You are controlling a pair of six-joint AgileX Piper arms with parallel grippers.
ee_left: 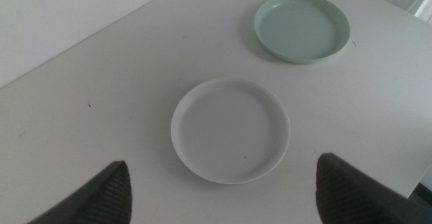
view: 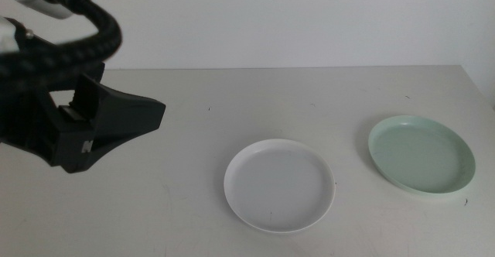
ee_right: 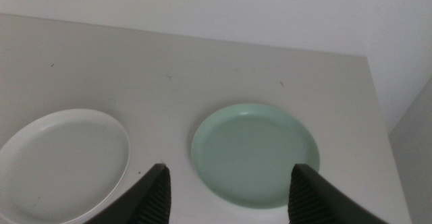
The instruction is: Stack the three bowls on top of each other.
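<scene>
Bowls first: only 2 of the 3 show right now. White bowl (view: 280, 185) sits on the table (view: 232, 102) near the middle front, mint green bowl (view: 421, 155) off to its right, well apart from it, both flat and upright, nothing stacked yet. The pale grey one is nowhere in these views.

Left gripper (ee_left: 223, 190) hangs high over the table's left part, jaws spread wide and empty, and its wrist view looks down with the white bowl lying between the 2 jaw tips. Right gripper (ee_right: 229, 190) is out of the middle view; its own camera shows the jaws parted and empty, hovering above the near edge of the mint green bowl.

Now the risk, as I read it. These rims are low and thin, so a jaw coming down flat could skid over the edge and shove the bowl across the smooth tabletop instead of pinching it. A one-sided rim grip would likely let the dish tilt and slip. And the green bowl sits near the table's right edge, so a push outward could send it off.
</scene>
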